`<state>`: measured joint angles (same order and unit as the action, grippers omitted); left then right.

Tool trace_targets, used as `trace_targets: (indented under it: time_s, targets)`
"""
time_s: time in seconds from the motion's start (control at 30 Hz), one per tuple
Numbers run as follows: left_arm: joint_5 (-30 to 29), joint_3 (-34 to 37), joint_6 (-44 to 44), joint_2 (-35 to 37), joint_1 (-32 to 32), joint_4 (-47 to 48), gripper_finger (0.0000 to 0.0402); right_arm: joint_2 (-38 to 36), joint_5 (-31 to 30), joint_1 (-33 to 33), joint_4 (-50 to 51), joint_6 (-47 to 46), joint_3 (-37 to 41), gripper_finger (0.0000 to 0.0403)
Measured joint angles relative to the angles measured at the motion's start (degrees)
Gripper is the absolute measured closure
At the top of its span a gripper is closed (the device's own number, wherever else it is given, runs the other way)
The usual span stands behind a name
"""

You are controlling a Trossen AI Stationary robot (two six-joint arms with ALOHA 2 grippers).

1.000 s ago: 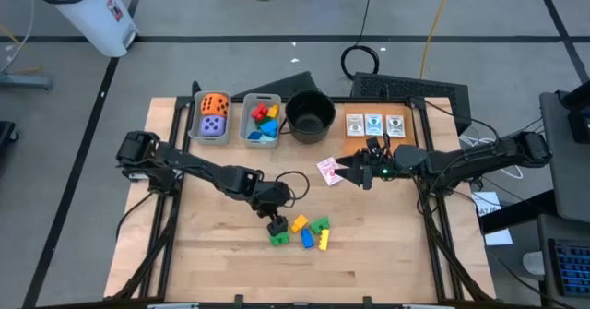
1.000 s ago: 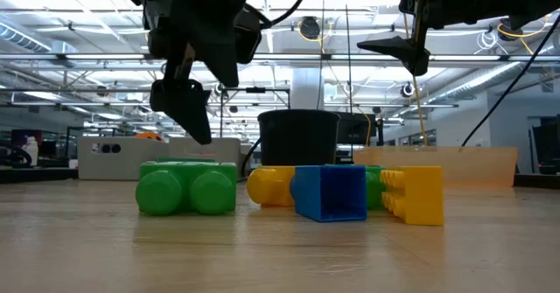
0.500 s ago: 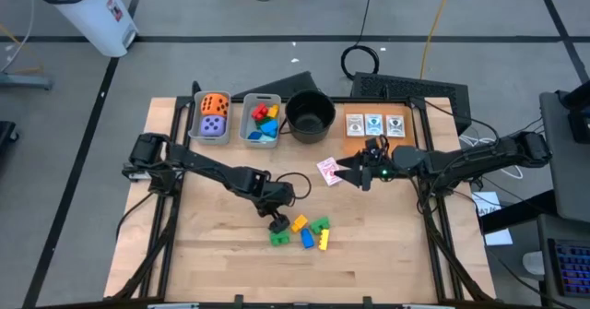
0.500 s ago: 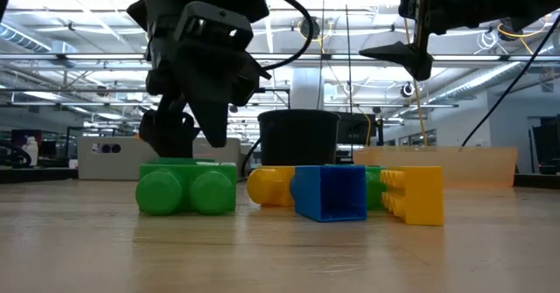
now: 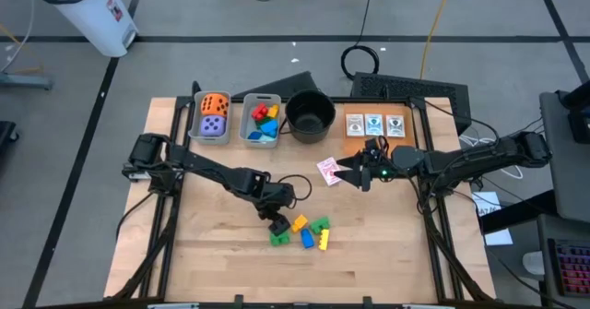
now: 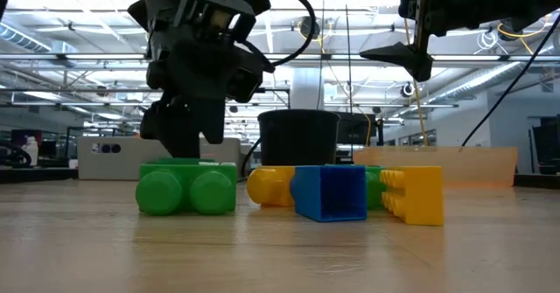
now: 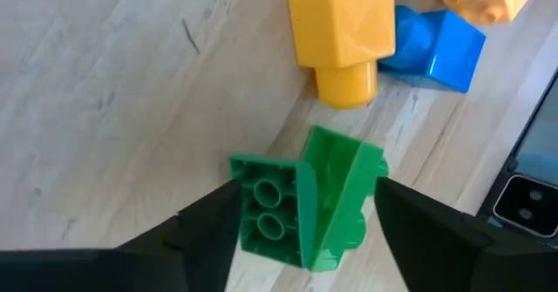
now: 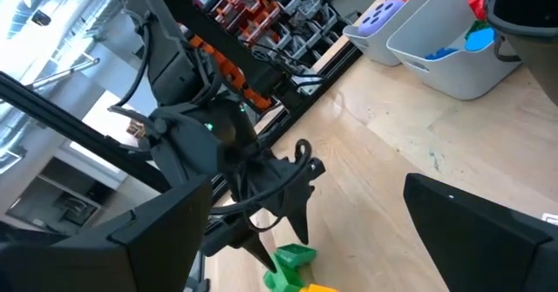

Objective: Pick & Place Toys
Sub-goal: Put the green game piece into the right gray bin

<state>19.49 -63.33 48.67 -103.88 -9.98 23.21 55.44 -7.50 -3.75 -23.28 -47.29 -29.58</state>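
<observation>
Green block [image 7: 305, 209] on the wooden table [image 5: 221, 263], straddled by left gripper [image 5: 277, 226] fingers, not yet clenched. Right gripper [image 5: 353, 172] spread, empty, well beyond block. No legible writing anywhere.

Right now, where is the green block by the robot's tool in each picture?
High view: green block, left end of the block pile, under the left tool.
Low view: green block, far left of the row.
Left wrist view: bottom middle, between the fingers.
Right wrist view: bottom edge.
Shared landmark: the yellow block beside it.
</observation>
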Motion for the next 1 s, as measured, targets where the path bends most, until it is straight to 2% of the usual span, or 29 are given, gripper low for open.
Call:
trace_targets:
  time_s: [0.67,1.0]
  targets:
    - [1.12,-0.02,-0.04,-1.92,0.54,-1.06,0.0261,0.0,0.03,0.0,0.31,-0.43,0.0,0.0028]
    - [1.51,-0.02,-1.39,-1.9,0.59,-0.81,0.0365,0.0,0.05,0.0,0.41,-1.06,0.0,0.0028]
